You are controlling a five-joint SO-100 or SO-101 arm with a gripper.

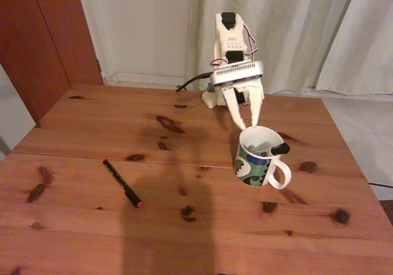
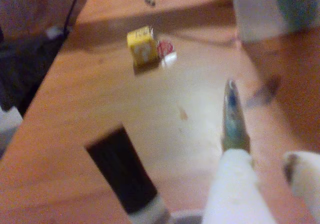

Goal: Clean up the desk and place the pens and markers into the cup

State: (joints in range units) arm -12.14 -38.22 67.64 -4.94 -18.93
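The white cup [image 1: 256, 163] with a green and blue pattern stands on the reddish-brown desk [image 1: 184, 226], right of centre in the fixed view. A white marker [image 1: 275, 148] lies in it, its black cap over the rim. My gripper [image 1: 247, 126] hangs just above the cup's far rim, pointing down, almost shut and holding nothing. On the desk to the left lies a black pen [image 1: 121, 183] with a red tip. The blurred wrist view shows the marker's black cap [image 2: 122, 176], a teal pen [image 2: 234, 116] tip-up, and my white fingers [image 2: 235, 189] around the gripper [image 2: 265, 160].
The arm's base stands at the desk's back edge with a dark cable [image 1: 190, 81] beside it. A yellow cube [image 2: 141, 45] and a small red object [image 2: 165, 48] sit on the wood in the wrist view. Curtains and a wall lie behind the desk.
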